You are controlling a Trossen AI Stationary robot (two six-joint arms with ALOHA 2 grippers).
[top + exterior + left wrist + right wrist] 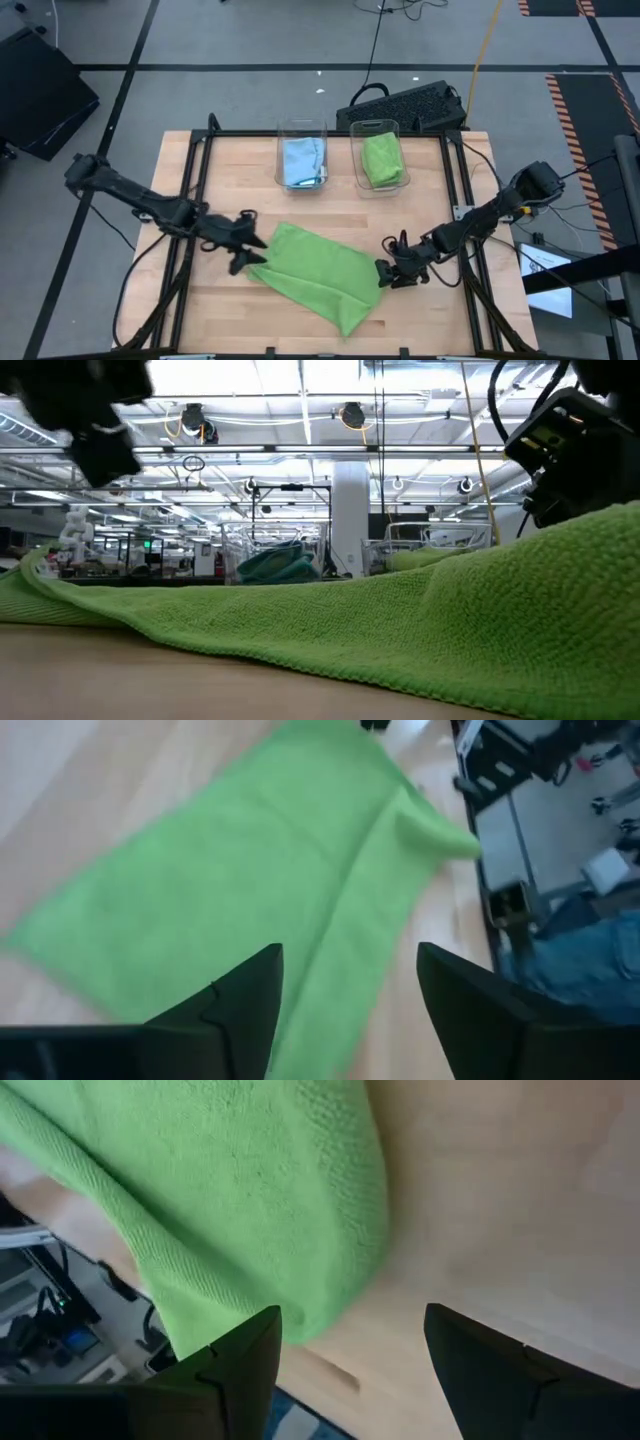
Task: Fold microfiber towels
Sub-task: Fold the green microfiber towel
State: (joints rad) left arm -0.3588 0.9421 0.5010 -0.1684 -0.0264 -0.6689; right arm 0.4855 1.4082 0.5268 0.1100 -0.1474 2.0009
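A lime green microfiber towel lies folded over on the wooden table, slanting from the middle toward the near edge; in the low view the towel fills the foreground. My left gripper hovers open at the towel's left end, with the cloth showing below and beyond its fingers. My right gripper stands open at the towel's right edge, the folded edge just ahead of it. Nothing sits between either pair of fingers.
Two clear bins stand at the far middle: one holds a light blue towel, the other a green towel. A black keyboard-like device lies beyond the far edge. Black frame rails run along the table's sides. Bare wood lies left and right of the towel.
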